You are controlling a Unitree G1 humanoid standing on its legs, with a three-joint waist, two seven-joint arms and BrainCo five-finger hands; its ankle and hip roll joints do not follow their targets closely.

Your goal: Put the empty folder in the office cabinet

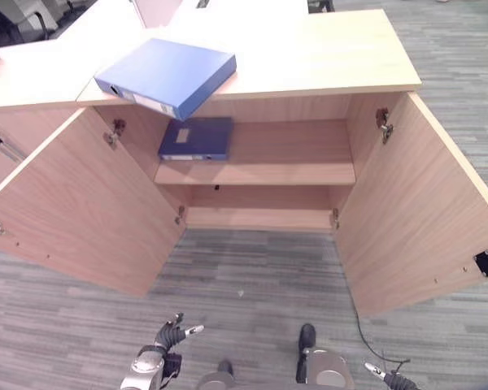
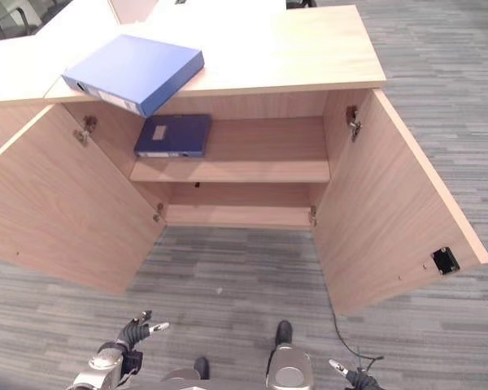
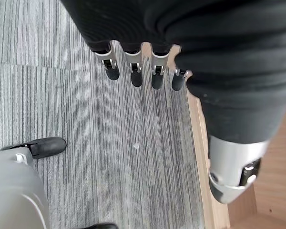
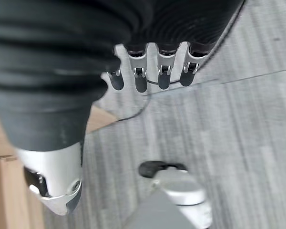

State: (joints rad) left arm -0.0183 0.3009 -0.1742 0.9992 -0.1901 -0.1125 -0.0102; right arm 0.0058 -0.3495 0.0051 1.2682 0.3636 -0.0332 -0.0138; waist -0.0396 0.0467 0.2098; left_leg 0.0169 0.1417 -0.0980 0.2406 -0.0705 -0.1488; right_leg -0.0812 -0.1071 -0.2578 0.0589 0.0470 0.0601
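**Blue folder lies on the cabinet top, both hands low and empty**

A light wooden office cabinet (image 1: 268,175) stands with both doors swung wide, the left door (image 1: 81,203) and the right door (image 1: 423,203) angled out over grey striped carpet (image 1: 244,276). On its top, at the left front corner, lies a large blue folder (image 1: 167,75), flat, with one corner jutting past the edge. Its spine carries a white label strip; the writing there is too small to make out. Inside, on the upper shelf (image 1: 260,172), a smaller dark blue folder (image 1: 197,138) lies flat at the left end, with a pale label on its cover that cannot be read either.

The left hand (image 1: 172,335) hangs low over the carpet, well apart from the cabinet, its fingers (image 3: 133,71) straight and relaxed, holding nothing. The right hand (image 4: 148,67) hangs likewise over the carpet on the other side, fingers loose and spread, nothing in them.
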